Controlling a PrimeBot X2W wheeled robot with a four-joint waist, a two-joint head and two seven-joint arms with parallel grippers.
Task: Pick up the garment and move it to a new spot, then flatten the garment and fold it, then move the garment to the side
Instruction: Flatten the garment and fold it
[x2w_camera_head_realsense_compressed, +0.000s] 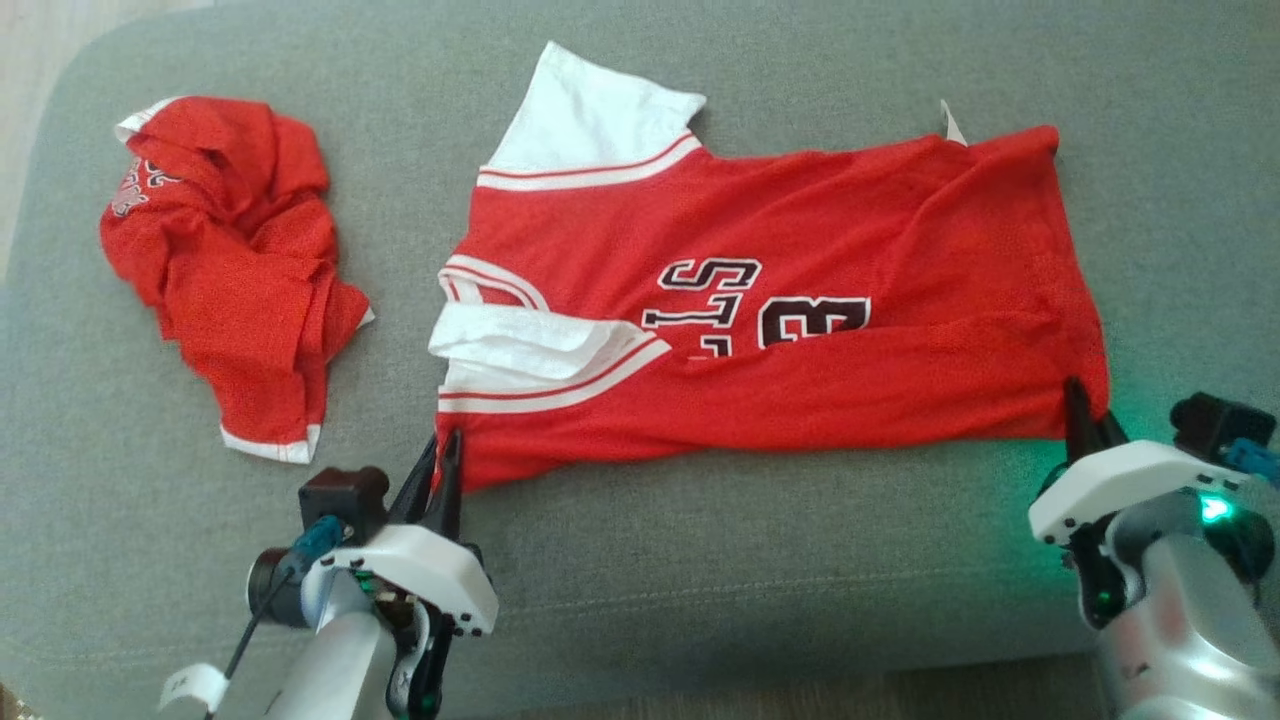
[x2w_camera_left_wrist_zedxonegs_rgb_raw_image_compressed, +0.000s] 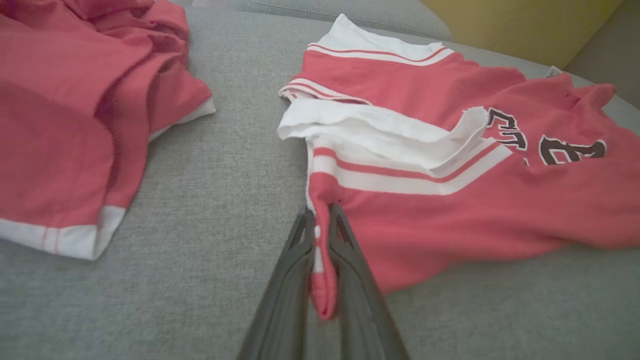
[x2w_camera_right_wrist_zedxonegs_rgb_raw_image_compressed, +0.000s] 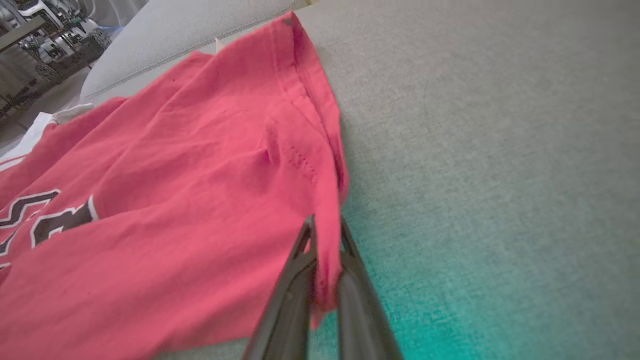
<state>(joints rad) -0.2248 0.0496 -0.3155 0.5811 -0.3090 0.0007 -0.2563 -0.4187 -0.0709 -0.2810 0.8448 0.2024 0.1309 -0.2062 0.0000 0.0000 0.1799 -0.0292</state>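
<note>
- The red jersey (x2w_camera_head_realsense_compressed: 800, 300) is laid out across the middle of the grey cushion (x2w_camera_head_realsense_compressed: 700, 580).
- Its near left corner is pinched by the left gripper (x2w_camera_head_realsense_compressed: 445, 445), with the fingers pressed together on the cloth.
- Its near right corner, at the hem, is pinched the same way by the right gripper (x2w_camera_head_realsense_compressed: 1085, 405).
- A second red garment (x2w_camera_head_realsense_compressed: 235, 270) is bunched up to the left, apart from the jersey.
- Bare cushion is seen along the near edge and to the right of the hem.
</note>
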